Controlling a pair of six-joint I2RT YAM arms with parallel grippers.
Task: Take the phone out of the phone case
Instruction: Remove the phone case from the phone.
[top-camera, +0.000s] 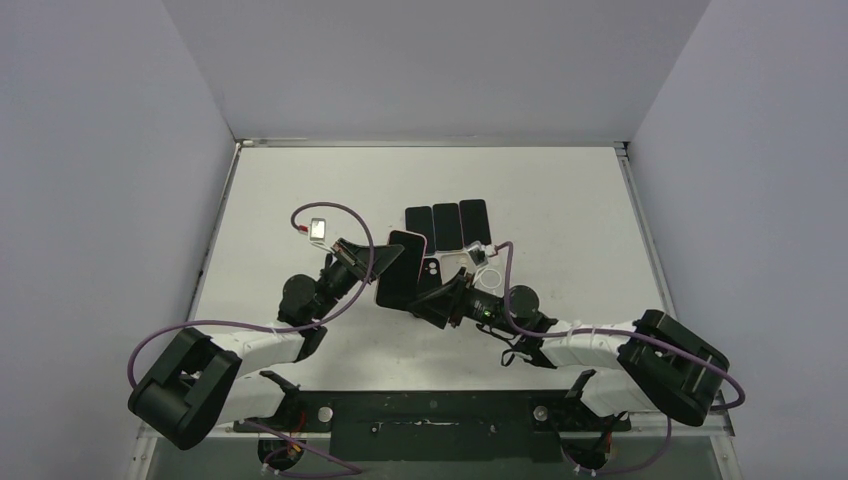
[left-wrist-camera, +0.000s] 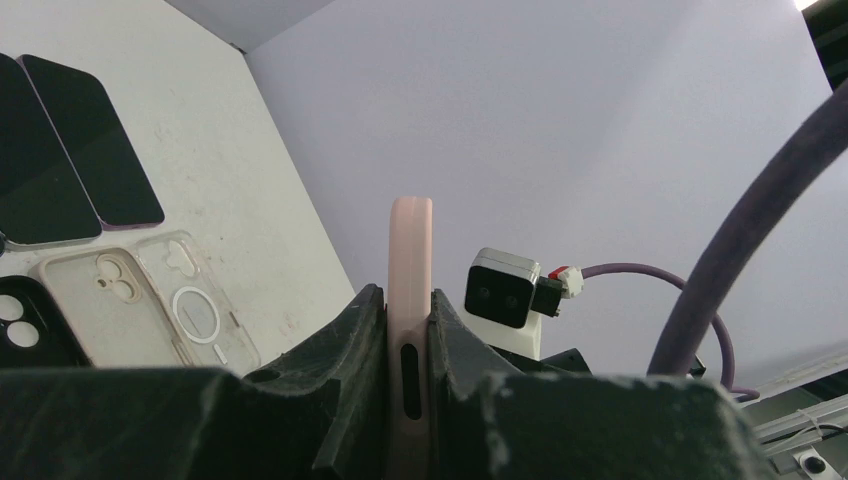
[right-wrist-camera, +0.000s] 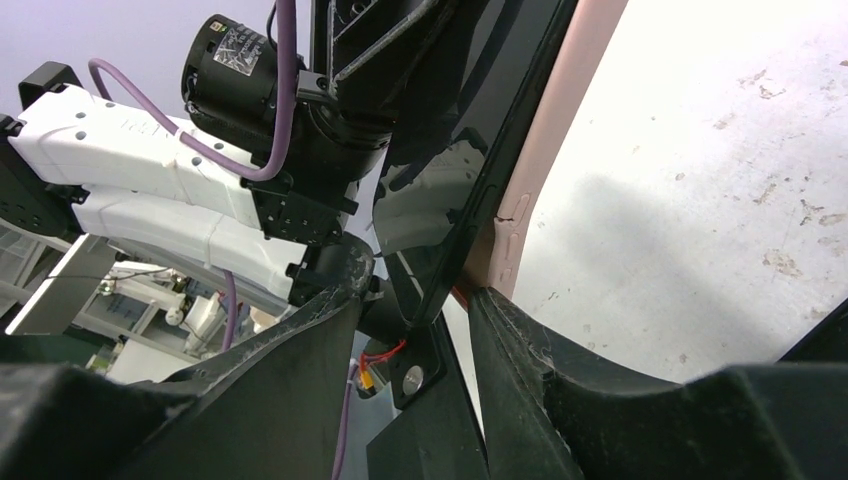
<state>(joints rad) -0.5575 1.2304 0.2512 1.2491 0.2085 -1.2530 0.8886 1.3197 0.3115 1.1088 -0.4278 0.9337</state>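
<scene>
Grip: left gripper (left-wrist-camera: 408, 310) closed hard across the thin edge of the pink case (left-wrist-camera: 410, 250), holding it up on edge, clear of the table (top-camera: 560, 200).
Second gripper: right gripper (right-wrist-camera: 415, 290) stands partly open, with one finger on either side of the handset's lower corner. One finger touches the pink rim and a gap shows at the other, so nothing looks pinched there.
Phone: phone (right-wrist-camera: 500, 150) sits partly out of the case, dark glass facing the right arm. It hangs between the two arms above the middle of the table.
Below: a clear case (top-camera: 482, 268) and a black case (top-camera: 430, 268) lie flat just beside the raised handset. Three dark phones (top-camera: 446, 225) lie in a row behind them.
Progress: judged partway; the pink lip appears peeled off the phone at the lower corner already.
Risk, slip: the left grip bears on case and phone together, so prying at the corner could lever the whole handset out of those jaws and drop it onto the cases below.
Risk, squeeze: clamping across the edge pins the phone inside, so the rim may stretch or tear rather than let go.
Risk, miss: a finger closing on glass instead of rim would skid off.
</scene>
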